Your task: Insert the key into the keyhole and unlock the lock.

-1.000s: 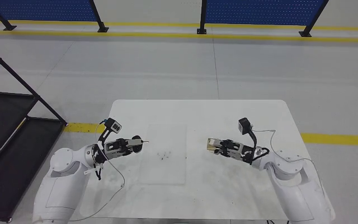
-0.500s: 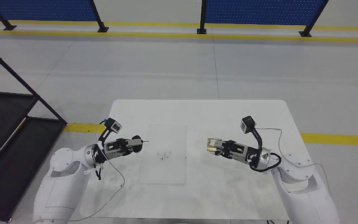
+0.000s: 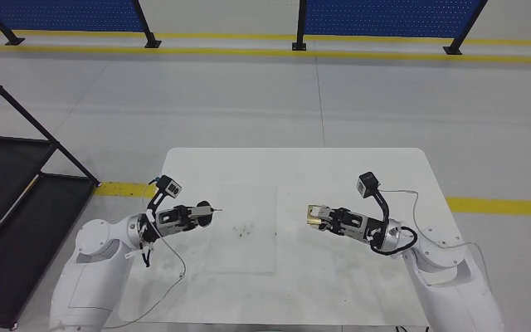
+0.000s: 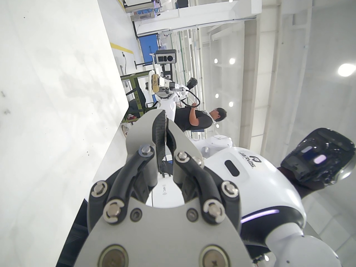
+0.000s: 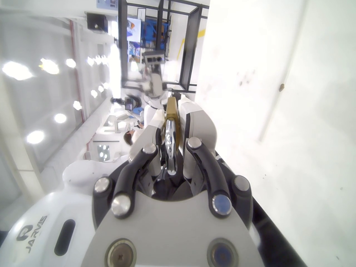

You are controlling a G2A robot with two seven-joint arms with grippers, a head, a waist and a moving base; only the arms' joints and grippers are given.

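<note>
My left gripper (image 3: 207,211) hovers over the left part of the white table (image 3: 348,174), shut on a thin key (image 3: 216,210) whose tip points toward the table's middle. In the left wrist view the gripper (image 4: 164,116) has its pads pressed together, and the key itself is hidden between them. Over the right part, my right gripper (image 3: 319,217) is shut on a brass padlock (image 3: 313,216) that faces the key. The right wrist view has the padlock (image 5: 172,112) clamped between the white fingers, its silver shackle (image 5: 169,145) toward the palm. A wide gap separates key and lock.
A pale rectangular mat (image 3: 241,249) lies on the table between the arms, with small dark specks (image 3: 243,230) on it. A black metal rack (image 3: 33,199) stands on the floor off the table's left side.
The right arm's elbow and wrist camera shifted slightly outward to the right, while the padlock stayed nearly in place. The left arm has kept still.
</note>
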